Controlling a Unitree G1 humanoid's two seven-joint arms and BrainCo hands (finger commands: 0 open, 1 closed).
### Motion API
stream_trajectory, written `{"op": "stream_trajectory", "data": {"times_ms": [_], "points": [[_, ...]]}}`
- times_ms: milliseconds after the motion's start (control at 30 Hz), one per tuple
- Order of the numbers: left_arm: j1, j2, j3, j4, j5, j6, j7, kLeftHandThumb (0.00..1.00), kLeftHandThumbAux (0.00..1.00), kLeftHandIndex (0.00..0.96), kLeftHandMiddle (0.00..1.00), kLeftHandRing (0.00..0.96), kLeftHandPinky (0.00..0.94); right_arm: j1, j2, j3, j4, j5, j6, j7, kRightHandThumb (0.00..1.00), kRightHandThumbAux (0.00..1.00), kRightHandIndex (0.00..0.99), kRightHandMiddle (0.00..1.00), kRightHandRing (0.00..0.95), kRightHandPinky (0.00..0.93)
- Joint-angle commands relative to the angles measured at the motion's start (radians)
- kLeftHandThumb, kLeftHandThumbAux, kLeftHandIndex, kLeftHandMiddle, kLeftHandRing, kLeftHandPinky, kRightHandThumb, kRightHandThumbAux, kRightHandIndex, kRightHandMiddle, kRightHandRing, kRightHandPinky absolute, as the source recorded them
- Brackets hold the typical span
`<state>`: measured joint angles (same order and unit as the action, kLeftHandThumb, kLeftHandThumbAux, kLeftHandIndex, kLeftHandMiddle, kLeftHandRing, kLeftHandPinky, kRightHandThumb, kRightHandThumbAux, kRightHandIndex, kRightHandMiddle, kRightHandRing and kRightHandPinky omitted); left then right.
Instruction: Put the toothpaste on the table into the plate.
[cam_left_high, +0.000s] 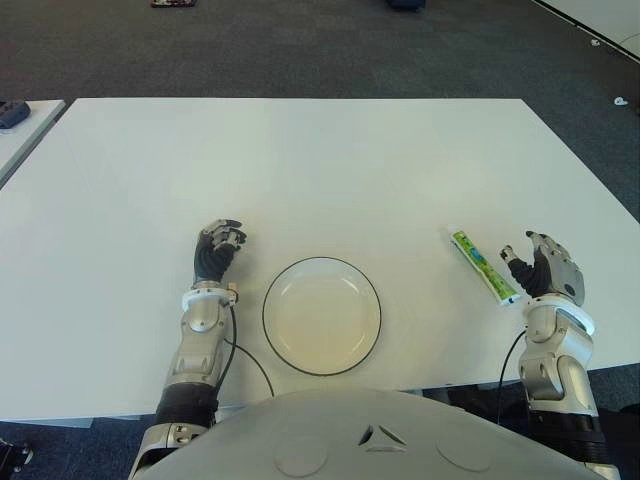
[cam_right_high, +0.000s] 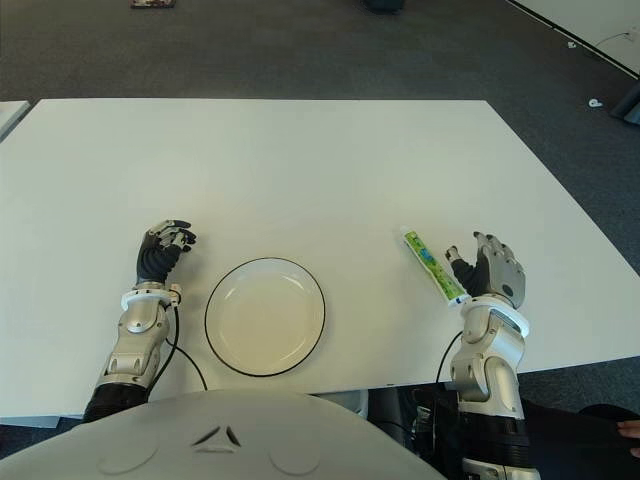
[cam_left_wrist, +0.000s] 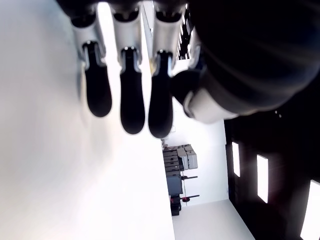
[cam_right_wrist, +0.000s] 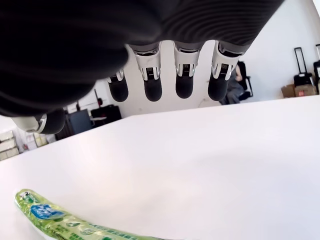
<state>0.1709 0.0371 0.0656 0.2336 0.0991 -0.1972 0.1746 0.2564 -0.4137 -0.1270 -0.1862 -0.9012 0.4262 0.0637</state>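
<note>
A green and white toothpaste tube (cam_left_high: 483, 266) lies flat on the white table (cam_left_high: 320, 170), to the right of the plate. The white plate (cam_left_high: 321, 315) with a dark rim sits near the table's front edge, with nothing in it. My right hand (cam_left_high: 543, 264) hovers just to the right of the tube, fingers spread and holding nothing; its wrist view shows the tube (cam_right_wrist: 65, 222) lying below the fingertips (cam_right_wrist: 152, 90). My left hand (cam_left_high: 218, 247) shows to the left of the plate with relaxed fingers and holds nothing.
Dark carpet surrounds the table. Another white table's corner (cam_left_high: 25, 125) with a dark object on it shows at the far left. The table's right edge (cam_left_high: 600, 180) runs close to my right hand.
</note>
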Motion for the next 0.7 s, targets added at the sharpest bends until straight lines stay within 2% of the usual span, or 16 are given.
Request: {"op": "stream_trajectory", "data": {"times_ms": [33, 167, 267, 467, 700], "points": [[0.012, -0.006, -0.002, -0.002, 0.013, 0.021, 0.012, 0.703, 0.719, 0.430, 0.539, 0.519, 0.466, -0.014, -0.001, 0.032, -0.009, 0.019, 0.001, 0.012, 0.480, 0.174, 0.000, 0.000, 0.000, 0.000], [0.017, -0.006, -0.005, -0.006, 0.018, 0.019, 0.014, 0.703, 0.719, 0.430, 0.539, 0.520, 0.482, -0.003, 0.023, 0.068, -0.067, -0.001, 0.031, 0.030, 0.462, 0.163, 0.000, 0.000, 0.000, 0.000], [0.020, -0.007, -0.005, -0.010, 0.023, 0.022, 0.018, 0.703, 0.720, 0.429, 0.537, 0.522, 0.490, -0.081, 0.002, 0.099, 0.067, 0.031, 0.015, 0.047, 0.472, 0.157, 0.000, 0.000, 0.000, 0.000], [0.023, -0.008, -0.003, -0.010, 0.015, 0.026, 0.012, 0.702, 0.720, 0.429, 0.534, 0.522, 0.488, -0.116, -0.016, 0.168, 0.002, -0.012, 0.097, 0.189, 0.494, 0.152, 0.000, 0.000, 0.000, 0.000], [0.026, -0.009, 0.000, -0.016, 0.008, 0.025, 0.007, 0.702, 0.721, 0.428, 0.534, 0.520, 0.478, -0.137, -0.028, 0.198, 0.021, -0.013, 0.152, 0.246, 0.523, 0.153, 0.000, 0.000, 0.000, 0.000]]}}
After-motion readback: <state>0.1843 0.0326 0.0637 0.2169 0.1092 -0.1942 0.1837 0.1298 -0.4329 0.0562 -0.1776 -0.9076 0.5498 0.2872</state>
